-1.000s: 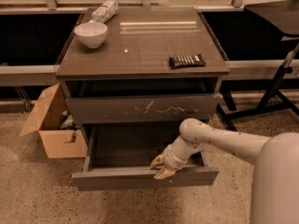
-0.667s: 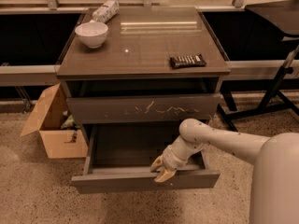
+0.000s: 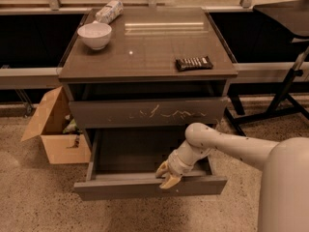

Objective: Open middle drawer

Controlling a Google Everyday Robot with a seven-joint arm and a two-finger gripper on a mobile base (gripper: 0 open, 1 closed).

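Gripper is partly open: it sits right at the top edge of the middle drawer's front, w/ its tan tip overlapping that edge, and the contact itself is too murky to read. Middle drawer [image 3: 120, 188] is lowest thing visible on the cabinet [image 3: 149, 47], pulled out toward camera, inside dark and contents not readable; right part of its interior hidden behind the arm. Anything below it is out of sight. Arm [image 3: 227, 146] comes in from lower right, white, elbow bent approx. over drawer's right half, wrist angled down-left to the front edge; robot body [image 3: 285, 187] cut off at right and bottom edge. Above the drawer, the scratched front [image 3: 145, 112] is closed, w/ a dark gap over it under the top. On top: white bowl [image 3: 94, 35] back left, a pale wrapped item [image 3: 109, 11] lying behind it, dark snack bar [image 3: 193, 63] toward right. Open cardboard box [image 3: 53, 129] on floor left, just beside cabinet; black stand [image 3: 285, 91] at right, partly cut off.
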